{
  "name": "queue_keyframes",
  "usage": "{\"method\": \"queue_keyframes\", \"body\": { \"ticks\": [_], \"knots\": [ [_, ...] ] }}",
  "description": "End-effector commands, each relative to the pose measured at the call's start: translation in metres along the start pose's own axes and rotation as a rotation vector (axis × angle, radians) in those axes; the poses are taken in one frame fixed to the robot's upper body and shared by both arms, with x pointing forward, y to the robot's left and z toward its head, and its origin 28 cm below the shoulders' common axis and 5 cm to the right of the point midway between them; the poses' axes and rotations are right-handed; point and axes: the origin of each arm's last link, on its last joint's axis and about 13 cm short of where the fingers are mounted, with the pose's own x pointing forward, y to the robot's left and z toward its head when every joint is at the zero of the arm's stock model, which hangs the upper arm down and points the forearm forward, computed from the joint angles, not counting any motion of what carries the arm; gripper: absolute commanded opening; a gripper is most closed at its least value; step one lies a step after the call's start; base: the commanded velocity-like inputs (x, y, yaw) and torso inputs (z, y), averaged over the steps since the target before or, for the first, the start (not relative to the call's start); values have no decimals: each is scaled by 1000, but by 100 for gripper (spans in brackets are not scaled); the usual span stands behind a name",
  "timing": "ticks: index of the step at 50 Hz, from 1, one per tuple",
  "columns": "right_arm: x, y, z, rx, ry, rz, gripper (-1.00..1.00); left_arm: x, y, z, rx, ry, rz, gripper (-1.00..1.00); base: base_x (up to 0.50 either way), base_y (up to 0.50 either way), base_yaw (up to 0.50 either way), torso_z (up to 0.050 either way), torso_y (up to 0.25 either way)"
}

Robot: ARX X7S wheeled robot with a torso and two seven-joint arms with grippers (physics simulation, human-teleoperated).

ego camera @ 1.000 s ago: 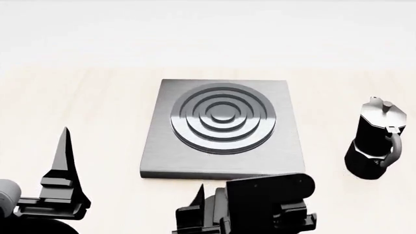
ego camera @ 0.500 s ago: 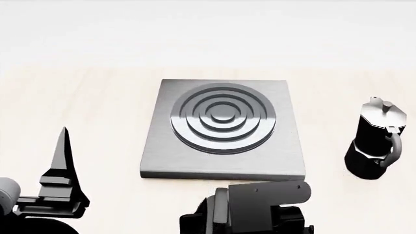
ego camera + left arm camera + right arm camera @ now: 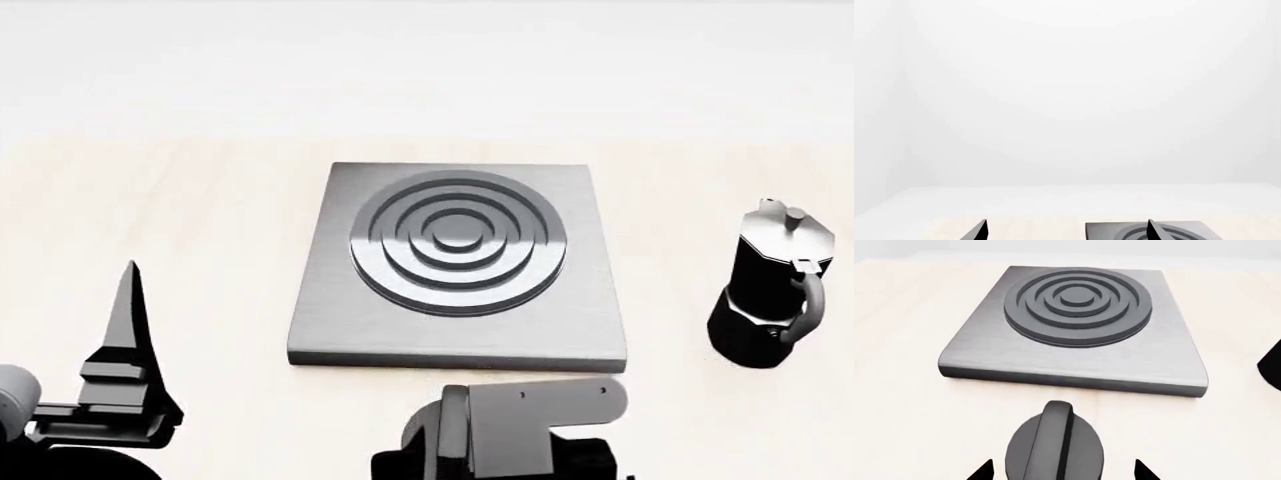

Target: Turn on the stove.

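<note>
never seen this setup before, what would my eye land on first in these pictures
First, the grey metal stove with raised concentric burner rings, lying flat in the middle of the pale table. Next, the black moka pot, standing upright to the stove's right, apart from it. In the right wrist view a black ridged knob sits just in front of the stove's near edge, between the open fingertips of the right gripper.

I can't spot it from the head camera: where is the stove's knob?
In the right wrist view, the knob sits on the table just before the stove's near edge, between the open right gripper's fingertips.
</note>
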Motion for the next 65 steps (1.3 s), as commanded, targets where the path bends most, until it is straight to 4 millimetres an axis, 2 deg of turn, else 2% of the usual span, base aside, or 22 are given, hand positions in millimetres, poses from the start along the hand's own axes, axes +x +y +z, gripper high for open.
{"method": "queue_keyframes", "body": {
  "ticks": [1, 48, 65],
  "knots": [
    [5, 1, -3, 11, 31, 1, 100, -1, 0, 1, 0, -1, -1, 100, 0, 0, 0, 0, 0],
    [28, 6, -12, 38, 129, 18, 100, 0, -1, 1, -2, -1, -5, 100, 0, 0, 0, 0, 0],
    [22, -4, -15, 31, 103, -99, 100, 0, -1, 0, -4, 1, -4, 100, 0, 0, 0, 0, 0]
  ]
}}
